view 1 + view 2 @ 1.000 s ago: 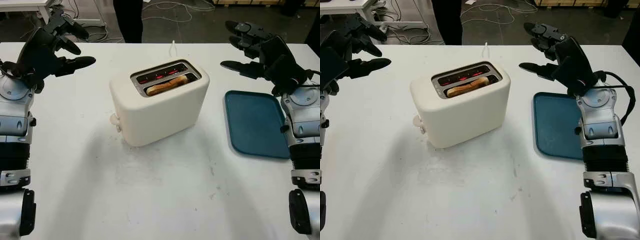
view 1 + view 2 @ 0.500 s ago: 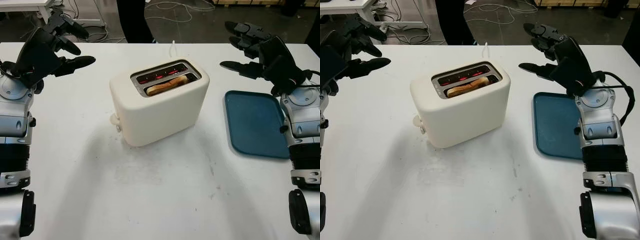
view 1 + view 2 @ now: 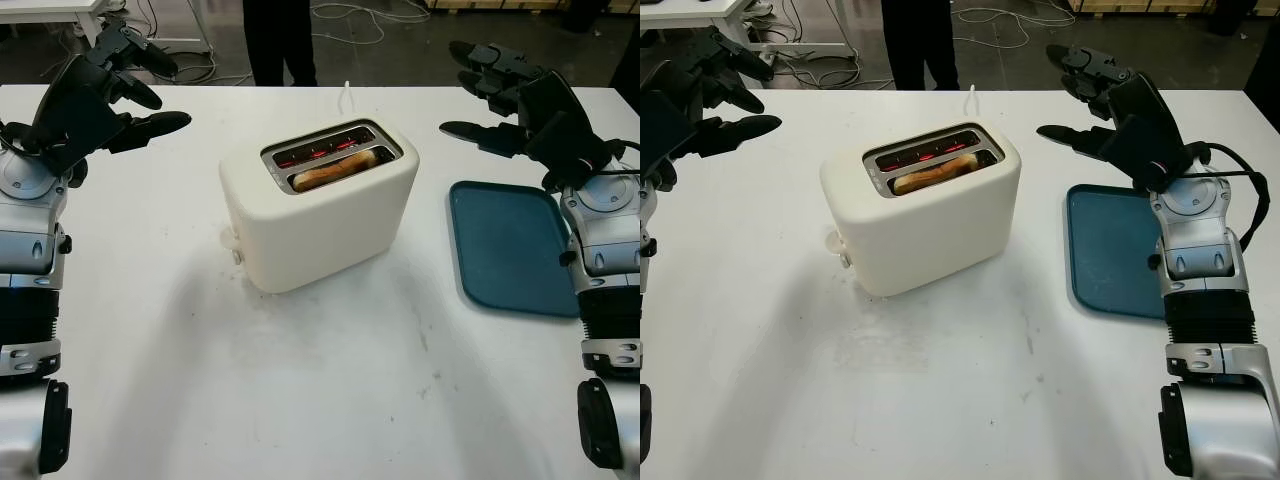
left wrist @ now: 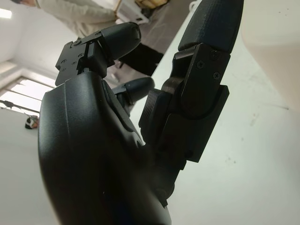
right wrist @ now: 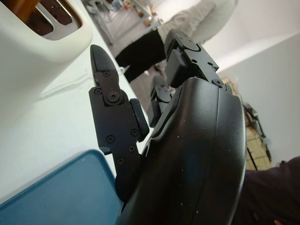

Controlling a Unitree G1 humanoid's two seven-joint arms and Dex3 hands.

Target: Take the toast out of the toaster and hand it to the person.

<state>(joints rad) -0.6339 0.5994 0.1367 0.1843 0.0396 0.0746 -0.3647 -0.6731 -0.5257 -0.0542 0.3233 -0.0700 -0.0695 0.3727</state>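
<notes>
A cream toaster (image 3: pixel 320 210) stands mid-table, its slots glowing red. A slice of toast (image 3: pixel 333 171) sits down in the nearer slot. My left hand (image 3: pixel 110 95) hovers open above the table's far left, well away from the toaster. My right hand (image 3: pixel 505 95) hovers open at the far right, beyond the blue tray. A person (image 3: pixel 278 40) in dark trousers stands behind the table's far edge, and also appears in the right wrist view as the person (image 5: pixel 140 51).
A blue tray (image 3: pixel 512 245) lies flat to the right of the toaster. The toaster's white cord (image 3: pixel 346 96) runs off the far edge. Cables lie on the floor behind. Bare white table (image 3: pixel 330 390) spreads in front.
The person behind the table has stepped to the right. Both my hands and the toaster stay where they were.
</notes>
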